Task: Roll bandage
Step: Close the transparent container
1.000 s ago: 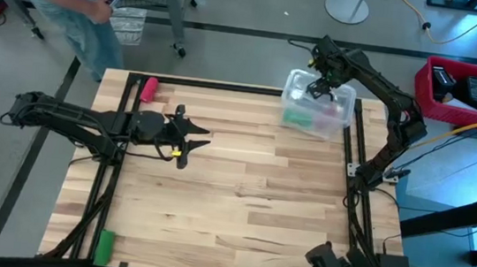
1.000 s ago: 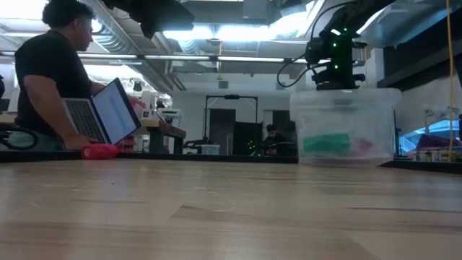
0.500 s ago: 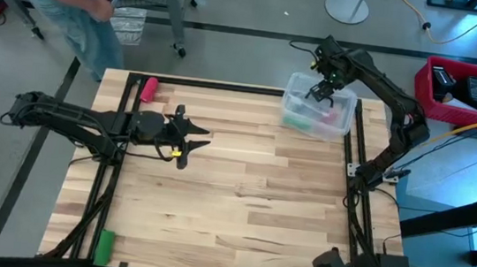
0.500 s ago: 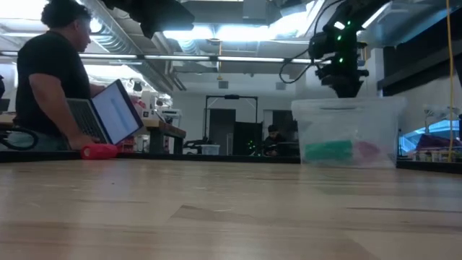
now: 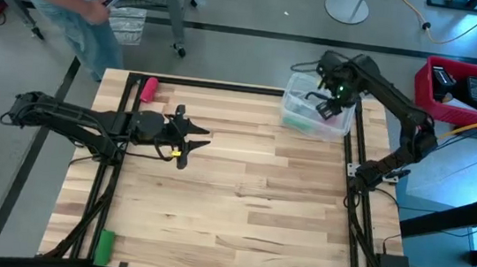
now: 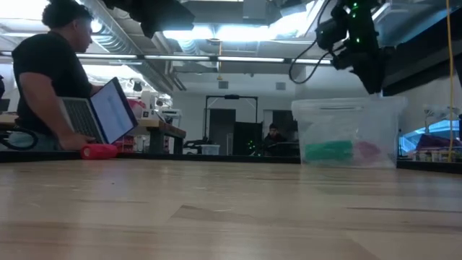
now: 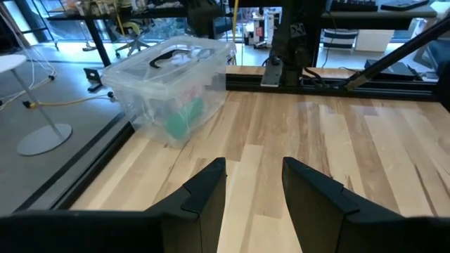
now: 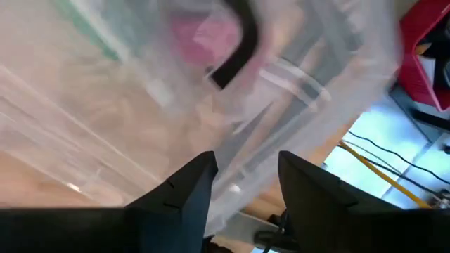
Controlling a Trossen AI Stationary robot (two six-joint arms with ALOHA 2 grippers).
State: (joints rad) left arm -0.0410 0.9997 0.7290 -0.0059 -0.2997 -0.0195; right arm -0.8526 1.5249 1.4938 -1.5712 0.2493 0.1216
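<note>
Two arms: right end effector (image 5: pixel 329 102), fingers parted and empty, hovers above lidded bin (image 5: pixel 300 96); bandage (image 6: pixel 328 150) sits below inside. Unlatch lid first. Left end effector (image 7: pixel 254 184), also parted, waits.

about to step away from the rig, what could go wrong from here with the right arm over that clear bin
The clear bin sits at the table's far right corner, near the edge, so a nudge from the right gripper, hovering open above it, could shove it off. The bandage lies inside beside a pink roll, so a blind reach might catch the wrong one. The left gripper waits open at mid-table, too far to help.
</note>
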